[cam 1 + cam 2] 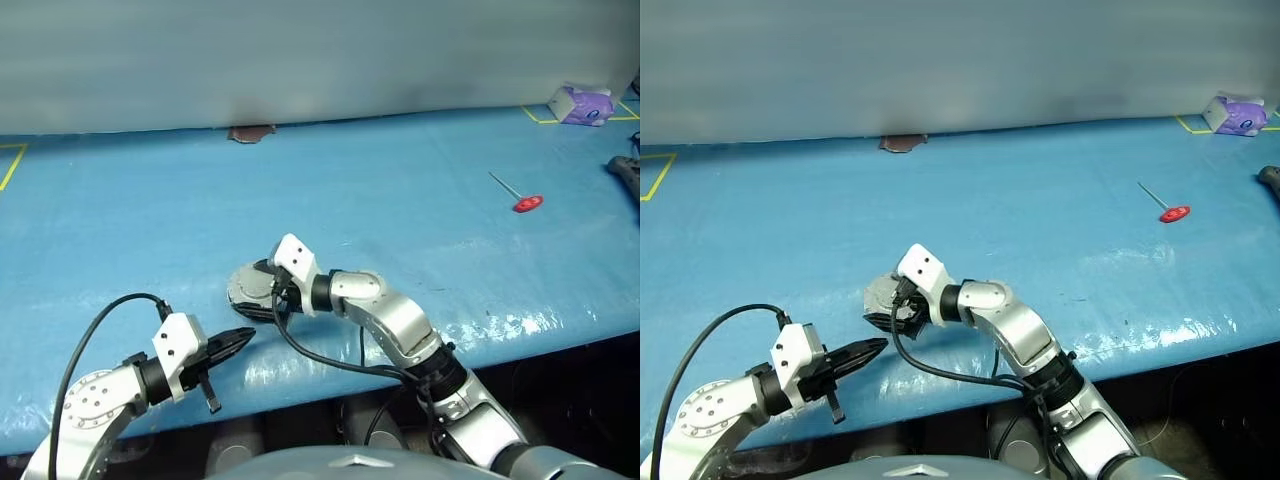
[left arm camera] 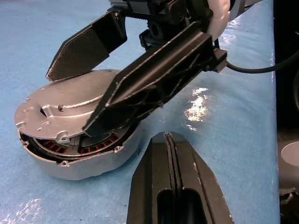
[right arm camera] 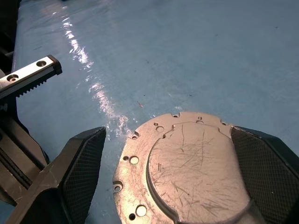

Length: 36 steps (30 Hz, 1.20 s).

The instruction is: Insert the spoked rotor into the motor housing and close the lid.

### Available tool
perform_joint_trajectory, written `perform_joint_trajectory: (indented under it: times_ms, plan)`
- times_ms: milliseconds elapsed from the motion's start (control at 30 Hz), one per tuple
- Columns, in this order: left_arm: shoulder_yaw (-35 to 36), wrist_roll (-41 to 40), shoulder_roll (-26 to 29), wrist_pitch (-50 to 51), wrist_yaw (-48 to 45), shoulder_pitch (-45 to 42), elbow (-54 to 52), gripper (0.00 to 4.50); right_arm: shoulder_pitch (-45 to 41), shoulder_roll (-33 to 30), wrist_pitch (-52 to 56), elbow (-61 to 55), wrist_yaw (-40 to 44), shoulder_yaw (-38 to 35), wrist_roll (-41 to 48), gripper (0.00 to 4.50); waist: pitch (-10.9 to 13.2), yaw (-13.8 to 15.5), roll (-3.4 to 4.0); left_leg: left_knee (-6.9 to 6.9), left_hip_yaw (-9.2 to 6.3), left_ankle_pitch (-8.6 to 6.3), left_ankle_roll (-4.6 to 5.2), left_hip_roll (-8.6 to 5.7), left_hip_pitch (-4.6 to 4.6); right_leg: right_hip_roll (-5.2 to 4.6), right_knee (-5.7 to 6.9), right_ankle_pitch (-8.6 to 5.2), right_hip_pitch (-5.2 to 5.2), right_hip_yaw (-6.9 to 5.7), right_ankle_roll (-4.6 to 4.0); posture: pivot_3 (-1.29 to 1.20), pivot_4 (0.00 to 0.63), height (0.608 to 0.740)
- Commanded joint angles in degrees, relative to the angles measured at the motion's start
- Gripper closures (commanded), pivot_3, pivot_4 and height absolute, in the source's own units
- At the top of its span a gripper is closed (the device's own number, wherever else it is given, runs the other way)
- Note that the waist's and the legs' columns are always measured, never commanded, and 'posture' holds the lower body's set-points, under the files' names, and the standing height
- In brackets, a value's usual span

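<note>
Closed and empty, the left gripper (image 1: 240, 341) hovers beside the motor housing (image 2: 88, 161); the lid (image 3: 184, 170) lies tilted on it, between the wide-open right gripper's (image 2: 74, 100) fingers.

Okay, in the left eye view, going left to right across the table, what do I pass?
Left gripper with its fingers shut → lid lying askew on the motor housing → right gripper, open over it → red-handled hex key → purple object.
</note>
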Motion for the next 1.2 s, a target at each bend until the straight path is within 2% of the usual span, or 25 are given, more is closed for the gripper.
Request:
perform_joint_trajectory:
  times_ms: [33,500,600,700,1000,1200]
  plan:
    - [0.1,-0.7,-0.5,-0.8,0.4,0.3,-1.3,4.50,-1.1,0.7,-1.9,0.0,0.1,-0.6,-0.4,0.03,0.0,0.0,0.00,-0.01,0.00,0.00,0.00,0.00,0.00,0.00,0.00,0.00,0.00,0.00,0.00,0.00,0.150,0.740]
    - [2.4,-2.2,0.0,-1.4,-0.3,2.1,-1.4,4.50,0.3,-1.5,-4.1,2.2,0.2,1.2,-3.9,0.03,0.0,-0.1,0.00,-0.03,0.00,0.00,0.00,0.00,0.00,0.00,-0.04,0.00,-0.01,0.00,0.00,0.00,0.150,0.740]
    - [4.4,-3.3,-0.3,-1.6,-0.3,2.7,-1.4,4.50,0.5,-1.3,-5.1,2.5,-0.1,1.5,-4.8,0.66,0.0,-0.1,0.00,-0.03,0.00,0.00,0.00,0.00,0.00,0.00,-0.04,0.00,-0.01,0.00,0.00,0.00,0.150,0.740]
    - [7.2,-5.7,-0.2,-1.5,-1.2,3.1,-1.7,4.50,0.8,-0.9,-5.8,2.2,-0.1,1.7,-5.3,1.46,0.0,-0.2,0.01,-0.04,0.00,0.00,0.00,0.01,-0.01,0.00,-0.05,-0.01,-0.02,-0.01,-0.01,0.00,0.150,0.740]
    - [16.2,-14.6,0.1,-0.2,-2.0,2.1,-1.5,4.50,0.8,1.2,-4.7,0.7,-1.3,2.5,-6.4,1.46,0.0,-0.4,0.00,-0.05,0.00,0.00,0.00,0.04,-0.01,0.01,-0.05,-0.01,-0.04,-0.01,-0.01,0.00,0.150,0.740]
    - [15.9,-13.6,1.3,1.7,-0.7,0.8,-2.2,4.50,0.6,1.5,-4.2,1.1,-1.9,3.4,-7.7,1.46,0.0,-0.4,-0.01,-0.06,0.01,-0.01,-0.01,0.03,-0.01,0.01,-0.09,-0.01,-0.03,-0.01,-0.01,0.00,0.150,0.740]
